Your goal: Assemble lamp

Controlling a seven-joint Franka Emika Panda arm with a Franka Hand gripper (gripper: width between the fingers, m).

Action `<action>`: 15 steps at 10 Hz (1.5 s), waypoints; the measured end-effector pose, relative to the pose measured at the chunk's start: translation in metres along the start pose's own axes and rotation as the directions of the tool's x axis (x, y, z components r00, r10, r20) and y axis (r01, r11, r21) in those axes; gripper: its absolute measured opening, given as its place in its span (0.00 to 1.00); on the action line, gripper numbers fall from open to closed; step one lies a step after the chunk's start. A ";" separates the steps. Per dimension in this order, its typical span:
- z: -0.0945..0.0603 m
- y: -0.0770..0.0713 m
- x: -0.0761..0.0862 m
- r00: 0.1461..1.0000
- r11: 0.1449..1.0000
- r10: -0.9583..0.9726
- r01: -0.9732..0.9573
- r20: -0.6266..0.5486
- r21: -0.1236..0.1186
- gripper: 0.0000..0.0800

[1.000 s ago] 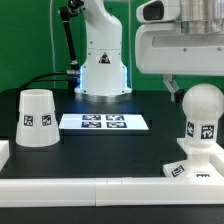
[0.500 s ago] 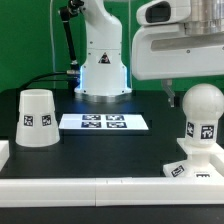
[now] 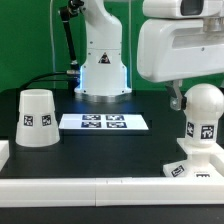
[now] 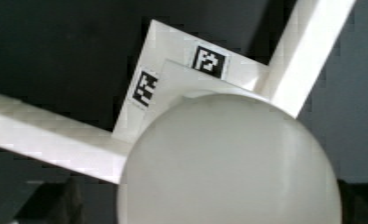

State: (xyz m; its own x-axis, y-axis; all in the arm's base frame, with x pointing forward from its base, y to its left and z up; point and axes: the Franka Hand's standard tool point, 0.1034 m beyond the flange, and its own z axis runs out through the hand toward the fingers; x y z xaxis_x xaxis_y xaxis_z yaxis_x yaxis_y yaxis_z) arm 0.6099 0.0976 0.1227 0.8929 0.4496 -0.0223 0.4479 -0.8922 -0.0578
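Observation:
The round-headed bulb (image 3: 203, 115) stands upright on the low square base (image 3: 195, 169) at the exterior view's right. The truncated-cone shade (image 3: 37, 117) stands apart at the exterior view's left. My gripper (image 3: 195, 98) hangs over the bulb. One finger (image 3: 177, 99) shows just beside the bulb's head with a small gap. In the wrist view the bulb's head (image 4: 216, 160) fills the picture between my dark fingers (image 4: 48, 203). The base (image 4: 172, 72) lies beyond it. The jaws stand apart on either side of the head.
The marker board (image 3: 104, 122) lies flat in the middle of the black table. A white rail (image 3: 90, 187) runs along the front edge and round the right corner (image 4: 39, 125). The arm's white pedestal (image 3: 103, 65) stands at the back.
My gripper has turned in place, still over the bulb's head. The bulb, base and shade have not moved.

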 end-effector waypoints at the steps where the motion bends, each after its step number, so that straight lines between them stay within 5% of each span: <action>1: 0.000 0.001 0.000 0.997 0.997 -0.077 0.077 0.000 0.000 0.87; 4: 0.001 -0.001 0.006 0.930 0.930 -0.366 0.365 -0.018 -0.049 0.87; 6: 0.002 0.001 0.011 0.823 0.821 -0.568 0.564 -0.023 -0.090 0.87; 8: 0.001 0.004 0.010 0.707 0.701 -0.708 0.705 0.016 -0.105 0.87; 13: 0.007 0.005 0.006 0.643 0.637 -0.764 0.765 0.049 -0.095 0.87; 14: 0.007 0.006 0.006 0.643 0.637 -0.764 0.765 0.049 -0.095 0.72; 15: 0.007 0.006 0.006 0.643 0.638 -0.764 0.764 0.049 -0.095 0.72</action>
State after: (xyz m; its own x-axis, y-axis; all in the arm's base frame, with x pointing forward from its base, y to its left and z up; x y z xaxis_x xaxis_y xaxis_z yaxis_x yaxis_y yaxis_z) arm 0.6175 0.0955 0.1154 0.2301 0.9730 -0.0190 0.9725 -0.2291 0.0411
